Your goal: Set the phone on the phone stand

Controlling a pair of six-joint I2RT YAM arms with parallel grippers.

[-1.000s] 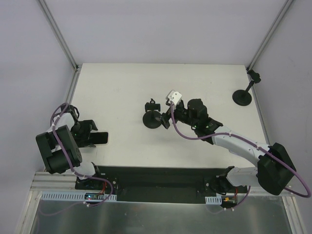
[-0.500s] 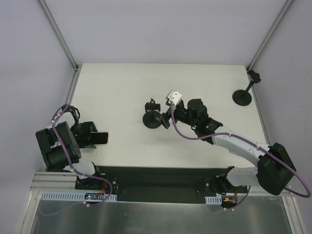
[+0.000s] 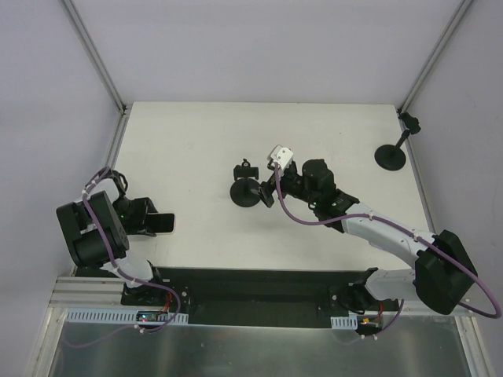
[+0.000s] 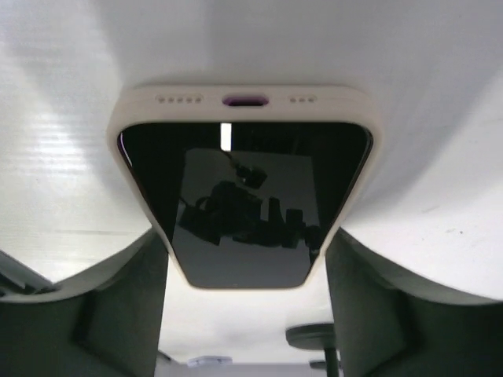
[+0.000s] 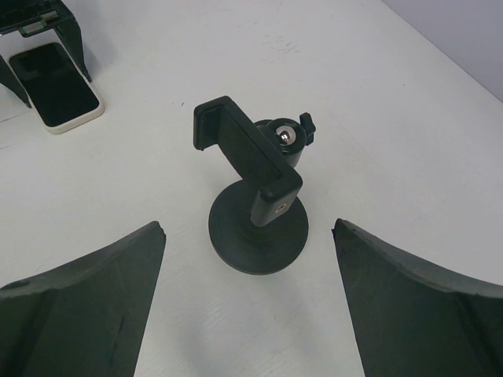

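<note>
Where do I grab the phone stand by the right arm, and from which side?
Take the phone stand by its round base, low, from the right: the open right end effector flanks it, and the clamp tilts away.

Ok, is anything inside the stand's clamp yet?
No. The clamp on the phone stand holds nothing. The phone lies on the table between the fingers of the left gripper. The clamp's far face is hidden from the right wrist view.
</note>
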